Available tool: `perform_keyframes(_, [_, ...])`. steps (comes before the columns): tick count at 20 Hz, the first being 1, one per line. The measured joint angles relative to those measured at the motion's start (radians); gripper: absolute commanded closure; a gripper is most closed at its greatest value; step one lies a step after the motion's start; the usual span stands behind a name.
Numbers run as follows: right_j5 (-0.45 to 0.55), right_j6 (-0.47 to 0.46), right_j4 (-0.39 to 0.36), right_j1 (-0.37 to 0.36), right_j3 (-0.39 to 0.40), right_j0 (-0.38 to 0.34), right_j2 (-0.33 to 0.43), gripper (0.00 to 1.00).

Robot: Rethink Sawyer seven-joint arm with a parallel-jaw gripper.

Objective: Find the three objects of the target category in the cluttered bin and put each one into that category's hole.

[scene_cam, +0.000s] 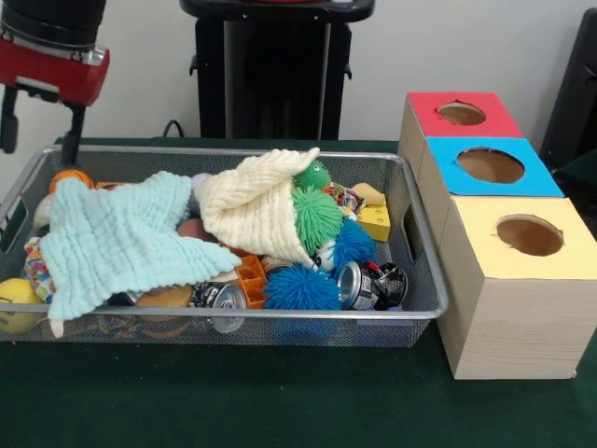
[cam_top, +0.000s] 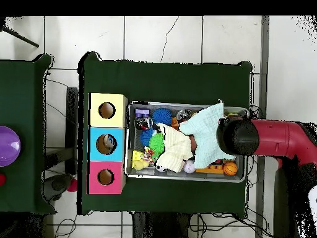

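A dark green table (scene_cam: 280,401) stands on a pale tiled floor (cam_top: 167,37), against a light wall (scene_cam: 466,47). On it sits a wire mesh bin (scene_cam: 410,313) packed with clutter, and just beside the bin stands a row of three wooden boxes, each with one round hole on top: a yellow box (scene_cam: 485,233), a blue box (scene_cam: 448,175) and a red box (scene_cam: 424,107).

The red and black arm (cam_top: 278,137) hangs over the bin's end farthest from the boxes. In the front view its gripper (scene_cam: 42,121) shows as two dark prongs above the bin's corner, standing apart with nothing between them.

Two cloths cover much of the pile: a mint cloth (scene_cam: 121,238) nearest the gripper and a cream cloth (scene_cam: 252,201) at mid-bin. Past the cream cloth, well away from the gripper, lie four spiky balls: two green spiky balls (scene_cam: 315,217) and two blue spiky balls (scene_cam: 300,287). Two cans (scene_cam: 359,283) rest along the front wall. A yellow ball (scene_cam: 17,303) sits in the corner below the gripper, and an orange ball (scene_cam: 70,177) in the back corner behind it.
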Motion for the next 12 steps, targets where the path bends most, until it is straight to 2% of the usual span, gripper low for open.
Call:
perform_keyframes(1, [0.000,0.000,0.020,0.004,0.006,-0.006,0.003,0.00])
perform_keyframes(2, [0.000,0.000,0.096,0.020,0.028,-0.031,0.018,0.00])
perform_keyframes(4, [0.000,0.000,0.154,0.033,0.049,-0.050,0.031,0.00])
perform_keyframes(10, [0.000,0.000,0.295,0.074,0.115,-0.093,0.067,0.00])
perform_keyframes(12, [-0.001,0.000,0.314,0.084,0.134,-0.096,0.072,0.00])
